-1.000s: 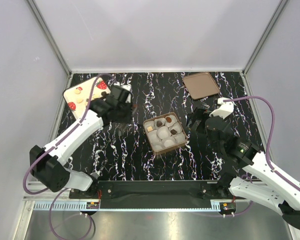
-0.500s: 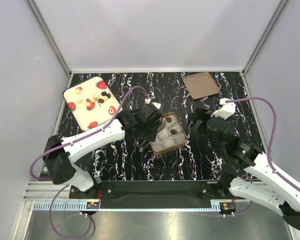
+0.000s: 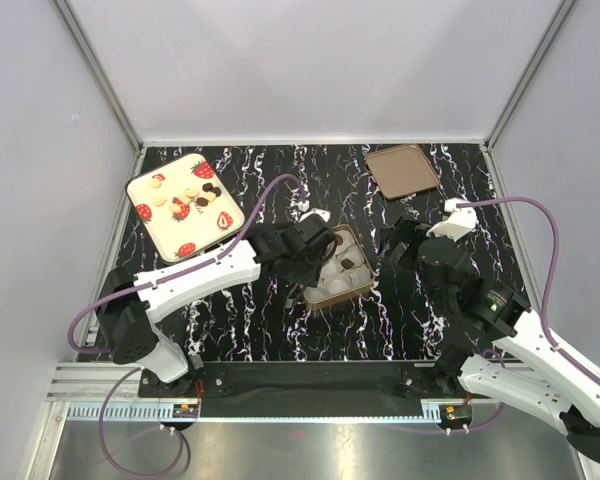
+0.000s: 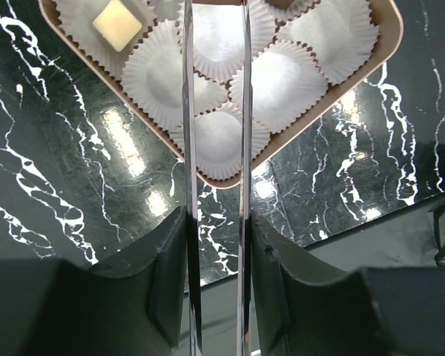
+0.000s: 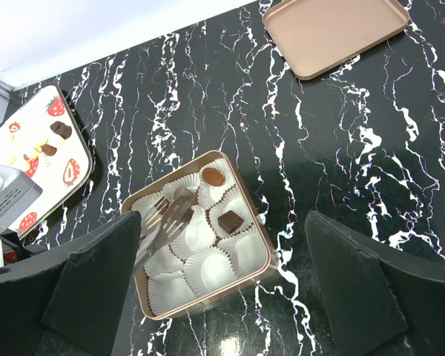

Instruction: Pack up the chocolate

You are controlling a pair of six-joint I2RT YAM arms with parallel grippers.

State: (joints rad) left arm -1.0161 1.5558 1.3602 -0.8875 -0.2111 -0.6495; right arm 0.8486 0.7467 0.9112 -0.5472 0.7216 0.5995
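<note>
My left gripper [image 3: 302, 255] is shut on a pair of metal tongs [image 4: 191, 141], whose blades reach out over the tan box [image 3: 366, 284] of white paper cups [image 4: 273, 80]. In the right wrist view the tongs [image 5: 165, 216] end over a rear left cup, beside a dark piece [image 5: 160, 205]; whether they hold it I cannot tell. In the box lie a dark square chocolate [image 5: 230, 221], a round caramel-brown one [image 5: 212, 176] and a cream-white square [image 4: 117, 19]. More chocolate [image 3: 196, 192] sits on the strawberry plate [image 3: 152, 225]. My right gripper [image 3: 400, 246] hangs open, right of the box and holding nothing.
The box's flat tan lid [image 3: 403, 170] lies at the back right. The black marbled table [image 3: 240, 320] is walled by grey panels on three sides. The left arm's purple cable [image 3: 255, 205] arcs over the table between plate and box.
My left arm has swung with the tongs from the strawberry plate rightward to the box. The right arm has hardly moved and stays open.
</note>
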